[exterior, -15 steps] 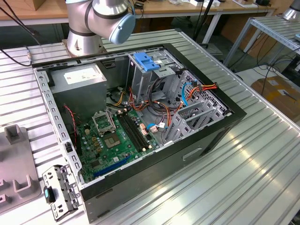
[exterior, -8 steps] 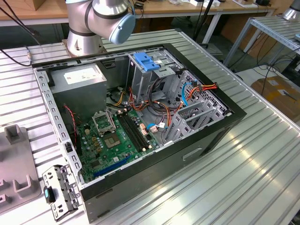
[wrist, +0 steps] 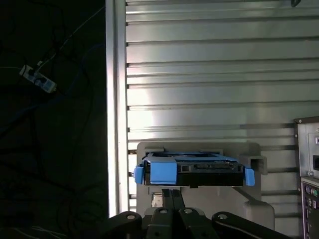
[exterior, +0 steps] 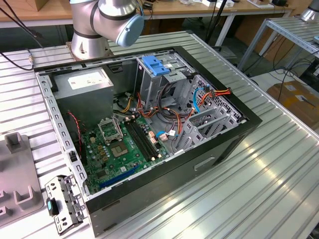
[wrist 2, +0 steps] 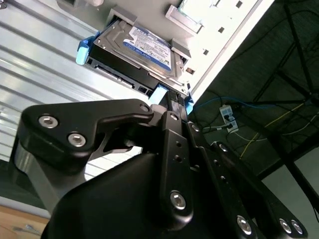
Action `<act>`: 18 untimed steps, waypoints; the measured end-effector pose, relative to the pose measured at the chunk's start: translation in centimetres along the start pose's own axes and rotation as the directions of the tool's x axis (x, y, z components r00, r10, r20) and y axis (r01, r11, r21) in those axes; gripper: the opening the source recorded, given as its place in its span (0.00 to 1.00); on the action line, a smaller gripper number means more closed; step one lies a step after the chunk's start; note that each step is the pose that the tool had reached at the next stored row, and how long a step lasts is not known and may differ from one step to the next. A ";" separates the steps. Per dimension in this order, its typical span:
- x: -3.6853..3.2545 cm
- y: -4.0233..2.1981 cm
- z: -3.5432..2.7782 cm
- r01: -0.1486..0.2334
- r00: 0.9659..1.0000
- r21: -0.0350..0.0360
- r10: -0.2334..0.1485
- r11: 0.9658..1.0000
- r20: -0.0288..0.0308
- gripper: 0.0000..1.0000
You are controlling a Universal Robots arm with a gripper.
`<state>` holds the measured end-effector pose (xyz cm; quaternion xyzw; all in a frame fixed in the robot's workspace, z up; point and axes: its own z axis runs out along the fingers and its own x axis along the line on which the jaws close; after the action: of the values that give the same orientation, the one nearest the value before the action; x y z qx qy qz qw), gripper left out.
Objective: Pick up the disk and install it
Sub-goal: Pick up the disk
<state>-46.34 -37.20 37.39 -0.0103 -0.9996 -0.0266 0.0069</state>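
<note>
Second wrist view first: nearest the lens, the black metal jaws are being shown drawn narrow, with no gap visible between them. Their tips are being held clear above the flat, rectangular, silver-grey disk (wrist 2: 144, 45) with its white-and-blue label. No part of it is being pinched. The disk's sides are being clasped by a blue plastic bracket (wrist 2: 82, 50). In the first wrist view the same disk (wrist: 199, 168) is being carried upright in a pale grey moulded holder (wrist: 199, 148), itself being borne by the ribbed aluminium counter (wrist: 209, 74). Nothing is being lifted yet, so the picking-up is being judged as not yet at the point of contact. Farther off, in the exterior view, the open black computer case (exterior: 224, 144) is being shown lying on the counter, its grey metal drive cage (exterior: 167, 84) being topped by a blue plastic latch piece (exterior: 157, 66). With the disk in its holder, the installing is being judged as wholly left to do.
</note>
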 end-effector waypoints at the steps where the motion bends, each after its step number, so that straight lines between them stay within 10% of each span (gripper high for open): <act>1: 0.00 0.00 0.00 0.005 1.000 0.000 -0.005 1.000 0.000 0.11; 18: 0.00 0.00 0.00 0.101 0.995 0.001 -0.101 0.995 -0.005 0.11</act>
<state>-46.34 -37.20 37.39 0.0401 -0.9988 -0.0263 0.0083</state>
